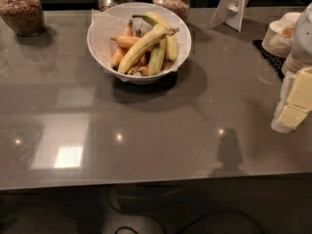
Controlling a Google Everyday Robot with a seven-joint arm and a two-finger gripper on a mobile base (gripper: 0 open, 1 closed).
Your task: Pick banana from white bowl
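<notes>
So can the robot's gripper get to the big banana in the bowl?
Probably yes. The banana lies topmost in the white bowl, and only bare table separates it from the gripper at the right edge.

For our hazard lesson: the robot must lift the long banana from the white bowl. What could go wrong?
The long pale yellow-green banana lies across shorter bananas in the paper-lined white bowl, so neighbours or lining might lift too. The gripper, at the right edge, might clip the stacked beige paper bowls.
</notes>
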